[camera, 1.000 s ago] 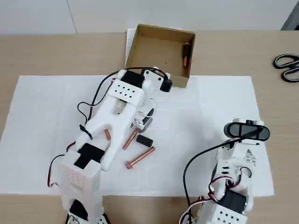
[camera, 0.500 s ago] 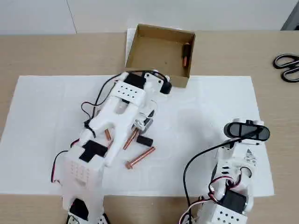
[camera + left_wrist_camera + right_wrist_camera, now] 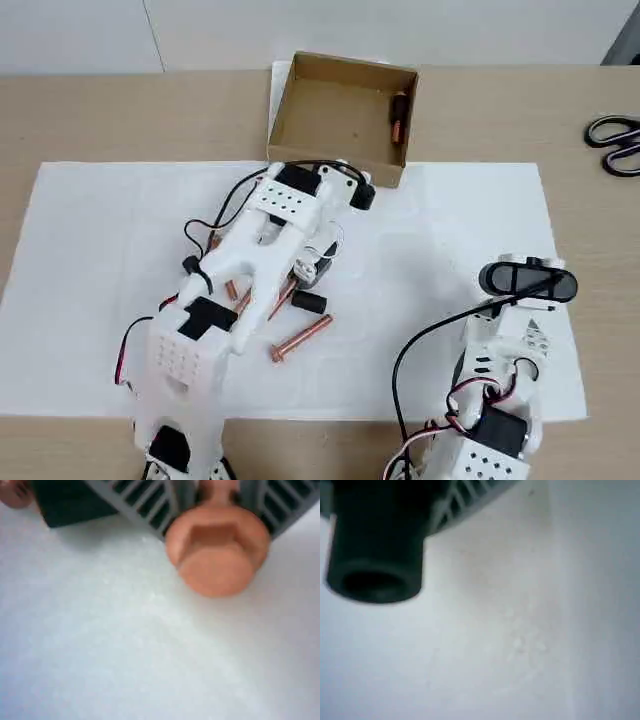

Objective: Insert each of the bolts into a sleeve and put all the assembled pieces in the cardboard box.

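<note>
1. Since a second ago the left arm has swung its wrist a little to the right and nearer. The right arm has kept still at the near right.
2. The left gripper (image 3: 216, 492) is pinching a copper bolt (image 3: 216, 555) just behind its head, low over the white paper sheet (image 3: 120, 220) mid-table. How much shank clears the fingers cannot be told.
3. The right gripper (image 3: 385, 510) looks clamped on a black sleeve (image 3: 374, 565), with its open bore just above the paper.
4. The step in hand seems to be bringing bolt and sleeve together.
   - Lift the bolt straight up first, clear of its neighbours.
   - Carry it to the right and line the shank up with the bore before pushing.
   - Go slowly and keep the sleeve steady, because a tilted entry would probably jam or twist the bolt in the fingers.
5. A loose bolt (image 3: 300, 338), a short bolt (image 3: 231, 291) and a spare sleeve (image 3: 309, 302) lie close by the left gripper and could easily be knocked. One assembled piece (image 3: 398, 118) lies in the box against its right wall.
6. The paper covers a wooden table (image 3: 100, 110). Scissors (image 3: 615, 140) rest at its far right edge, and a pale surface runs beyond the far side.
</note>
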Controlling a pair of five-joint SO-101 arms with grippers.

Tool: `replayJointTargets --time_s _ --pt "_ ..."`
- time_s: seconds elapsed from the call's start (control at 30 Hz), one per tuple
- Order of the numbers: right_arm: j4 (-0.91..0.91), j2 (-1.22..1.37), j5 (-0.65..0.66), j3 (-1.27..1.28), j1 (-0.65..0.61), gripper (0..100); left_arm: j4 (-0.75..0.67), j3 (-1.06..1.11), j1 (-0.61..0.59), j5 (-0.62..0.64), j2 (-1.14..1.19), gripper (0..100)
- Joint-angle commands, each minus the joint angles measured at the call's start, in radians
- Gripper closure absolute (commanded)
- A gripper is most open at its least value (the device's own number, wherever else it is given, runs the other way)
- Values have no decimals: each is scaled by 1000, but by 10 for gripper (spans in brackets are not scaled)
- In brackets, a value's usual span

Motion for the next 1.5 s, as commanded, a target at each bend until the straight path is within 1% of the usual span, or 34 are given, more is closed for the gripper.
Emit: replayJointTargets --time_s 0.0,0.03,0.13,0.23,0.4,0.5,0.6,0.73,0.87,1.0,1.1,1.3,1.37,1.47 --pt "-13 -19 -5 -3 4 994 75 -133 -14 -2 -14 994" --pt "-13 -19 -5 -5 4 994 120 -186 -14 -2 -14 994" --pt "-18 -19 -5 -8 -2 994 130 -297 -14 2 -23 994" --pt "-27 -19 -5 -18 -77 994 129 -329 -2 5 -104 994" --pt "-140 -19 -5 -11 -360 995 127 -331 -17 8 -249 994" --pt "-283 -19 -9 -9 -535 995 127 -328 -58 34 -351 994" --pt "-453 -18 -9 17 -648 995 126 -325 -104 37 -445 994" --pt "-556 -18 -11 17 -727 995 126 -271 -147 37 -574 994" --pt "-576 -18 -11 17 -748 995 97 -179 -152 38 -740 994" --pt "-576 -18 -12 17 -748 995 14 -24 -150 75 -942 994" --pt "-576 -18 -14 17 -780 995 -72 159 -150 86 -1100 994" --pt "-576 -18 -11 17 -908 995 -384 522 -149 84 -1382 994" --pt "-576 -18 -11 17 -926 995 -471 618 -149 80 -1461 994" --pt "-575 -18 -11 17 -931 995 -649 788 -149 80 -1557 994"
